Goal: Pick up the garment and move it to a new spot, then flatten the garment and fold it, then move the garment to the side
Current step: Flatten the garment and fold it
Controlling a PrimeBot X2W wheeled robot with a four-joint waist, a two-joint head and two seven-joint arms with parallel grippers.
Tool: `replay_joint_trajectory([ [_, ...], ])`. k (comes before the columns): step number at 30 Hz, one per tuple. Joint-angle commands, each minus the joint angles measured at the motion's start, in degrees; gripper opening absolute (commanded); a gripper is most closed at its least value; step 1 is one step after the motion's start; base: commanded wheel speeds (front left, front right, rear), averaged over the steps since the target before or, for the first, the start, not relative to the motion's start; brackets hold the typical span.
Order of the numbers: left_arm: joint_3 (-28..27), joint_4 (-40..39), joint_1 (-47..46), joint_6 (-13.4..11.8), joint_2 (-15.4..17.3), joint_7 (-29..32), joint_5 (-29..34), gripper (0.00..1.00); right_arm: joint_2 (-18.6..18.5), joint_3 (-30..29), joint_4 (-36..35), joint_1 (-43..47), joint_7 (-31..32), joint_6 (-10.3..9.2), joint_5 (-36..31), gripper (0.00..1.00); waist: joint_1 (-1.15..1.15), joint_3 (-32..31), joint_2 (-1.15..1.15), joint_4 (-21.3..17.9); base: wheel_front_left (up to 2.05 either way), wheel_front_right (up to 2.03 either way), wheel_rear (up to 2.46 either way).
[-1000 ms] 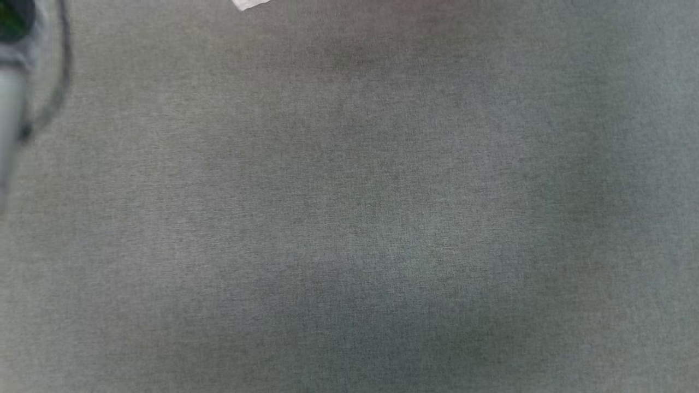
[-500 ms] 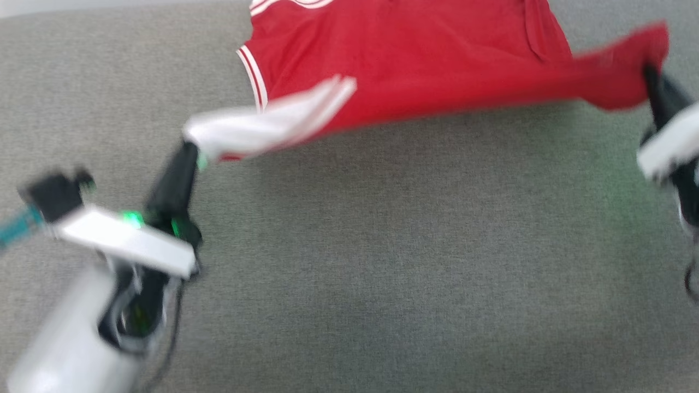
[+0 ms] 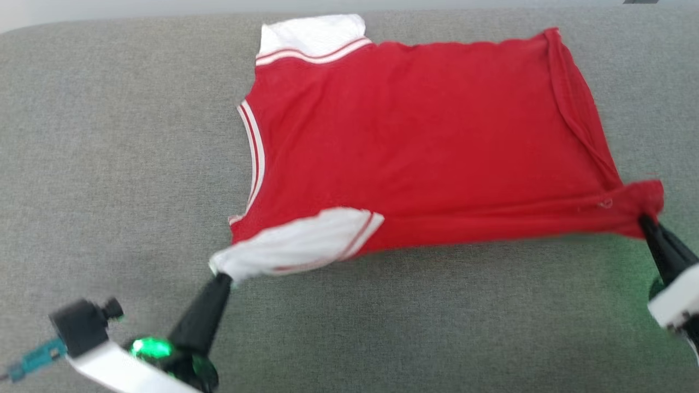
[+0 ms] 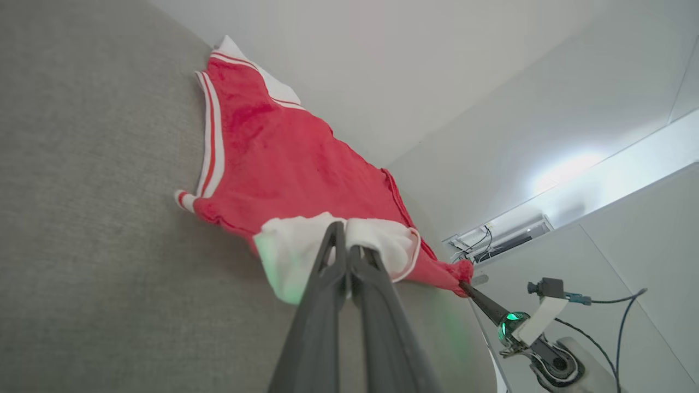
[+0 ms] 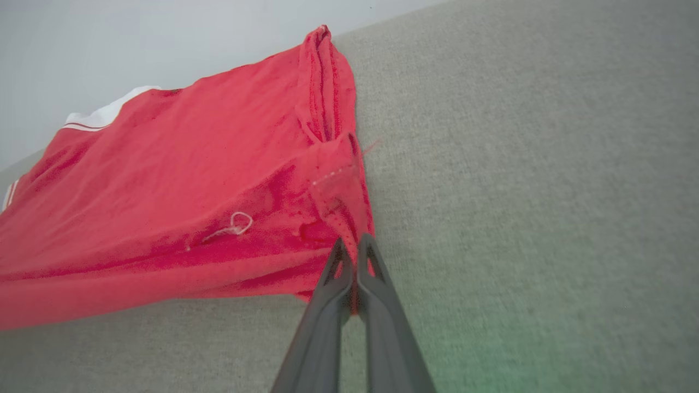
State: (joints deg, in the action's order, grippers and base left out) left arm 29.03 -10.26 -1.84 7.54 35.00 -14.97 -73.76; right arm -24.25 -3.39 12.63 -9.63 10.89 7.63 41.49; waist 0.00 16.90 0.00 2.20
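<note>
Where the garment (image 3: 415, 136) is lying: it is spreading plain red side up across the far middle of the grey table (image 3: 109, 136), with its near edge being pulled taut.
Table: woven grey cloth is covering it, its far edge is running along the top of the head view, and a green glow is tinting its near right part.
Room: a plain white wall (image 4: 382, 82) is rising behind the table. In the left wrist view a ceiling light (image 4: 562, 169) is glowing, with a cabled fixture (image 4: 502, 240) sitting just under it.
Left gripper (image 3: 221, 278): its fingers are pressing together on the tip of the near sleeve (image 3: 300, 243), which is white.
Right gripper (image 3: 644, 221): its fingers are clamping the garment's near red corner and bunching it.
Far sleeve (image 3: 311, 35): it is lying flat at the garment's far left corner.
Thread (image 5: 235, 224): a pale loose loop is sitting on the red cloth near the right gripper.
Change from half a second ago: the head camera is now aiming differently, so the whole garment is showing instead of being cut by the top edge. The blur is easing, and both grippers are still holding the same sleeve and corner.
Change from a second ago: the head view was then looking at grey cloth with a white scrap at its top edge.
</note>
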Motion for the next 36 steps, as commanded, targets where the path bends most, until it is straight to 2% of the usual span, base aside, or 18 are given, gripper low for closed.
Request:
replay_joint_trajectory([
  [1,-0.08,-0.47,0.89,-0.14,0.37,-0.29,0.31,0.00,0.23,-0.59,-0.92,0.76,0.40,-0.26,-0.45,0.00,0.00,0.08,0.00,0.06,0.00,0.00,0.00],
  [8,1.88,-5.54,5.25,-0.14,2.52,-0.28,1.34,0.00,3.67,-8.60,-12.40,10.13,6.32,-0.20,-2.85,0.00,0.00,0.57,0.00,0.06,0.00,0.00,0.00],
  [11,2.83,-5.52,2.49,-0.14,3.26,-0.28,1.87,0.00,5.74,-10.09,-15.10,10.10,8.27,-0.20,-3.77,0.00,0.00,0.35,0.00,-0.17,0.00,0.00,0.00],
  [15,5.66,-4.12,-3.72,-0.14,4.91,-0.06,0.32,0.00,6.71,-8.74,-15.94,6.50,10.62,-0.16,-4.45,0.00,0.00,0.31,0.00,-0.92,0.00,0.00,0.00],
  [20,8.66,-0.80,-14.28,-0.14,6.19,1.92,-3.98,0.00,7.02,-6.62,-12.44,-1.08,11.76,-0.15,-5.07,0.00,0.00,1.20,0.00,-2.18,0.00,0.00,0.00],
  [26,9.74,6.43,-25.54,-0.14,5.34,2.79,-8.81,0.00,7.55,-4.20,-4.20,-10.27,9.98,-0.15,-5.97,0.00,0.00,3.27,0.00,-3.40,0.00,0.00,0.00],
  [31,10.67,13.60,-31.19,-0.14,3.68,2.43,-11.00,0.00,8.07,-3.23,3.90,-15.88,7.43,-0.15,-5.54,0.00,0.00,5.09,0.00,-3.84,0.00,0.00,0.00],
  [36,13.57,20.30,-33.85,-0.14,3.04,2.49,-10.25,0.00,7.86,-0.36,10.08,-19.78,4.06,-0.15,-5.26,0.00,0.00,6.48,0.00,-4.13,0.00,0.00,0.00],
])
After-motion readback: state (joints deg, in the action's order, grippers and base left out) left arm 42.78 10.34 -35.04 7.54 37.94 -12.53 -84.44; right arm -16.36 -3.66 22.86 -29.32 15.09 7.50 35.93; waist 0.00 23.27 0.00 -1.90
